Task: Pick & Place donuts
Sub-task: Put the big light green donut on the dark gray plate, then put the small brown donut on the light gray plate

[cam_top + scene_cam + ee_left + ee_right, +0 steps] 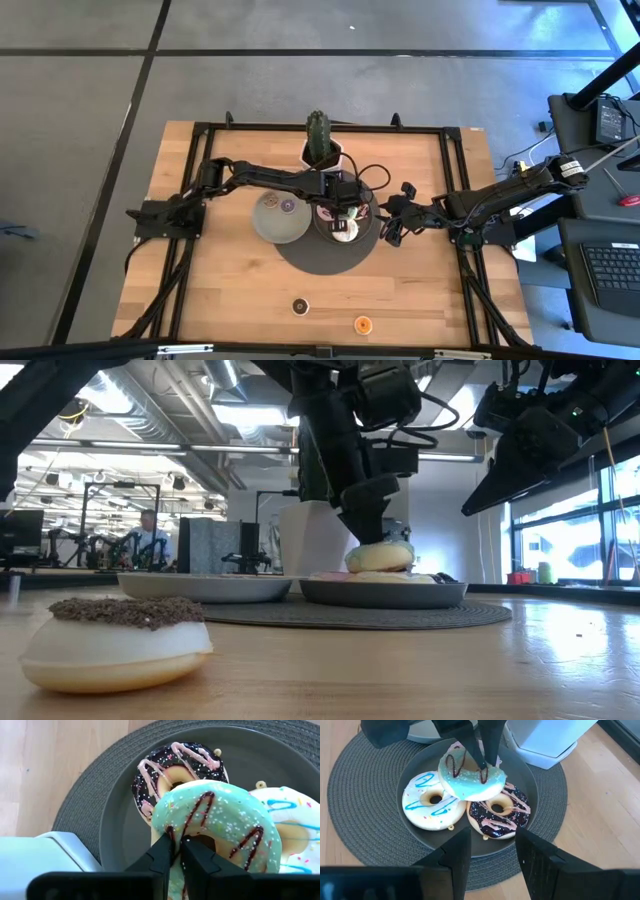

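A grey plate on a round dark mat holds a white-frosted donut with blue drizzle, a chocolate donut with pink drizzle, a pink donut and a mint-green donut with brown drizzle. My left gripper reaches over this plate and is shut on the green donut. My right gripper hovers open above the table, just right of the plate. A second grey plate to the left carries a tiny purple donut. A tiny dark donut and an orange one lie near the table's near edge. My left gripper pinches the green donut's ring beside its hole; one finger seems to stand in the hole, the other outside. The fingers come from above, pointing down. The donut sits tilted over the other donuts; whether it rests on them, I cannot tell.
A white pot with a cactus stands right behind the plates, close to the left arm. The dark-topped tiny donut fills the low view's foreground. Bare wood lies on the table's left and between the mat and the near edge.
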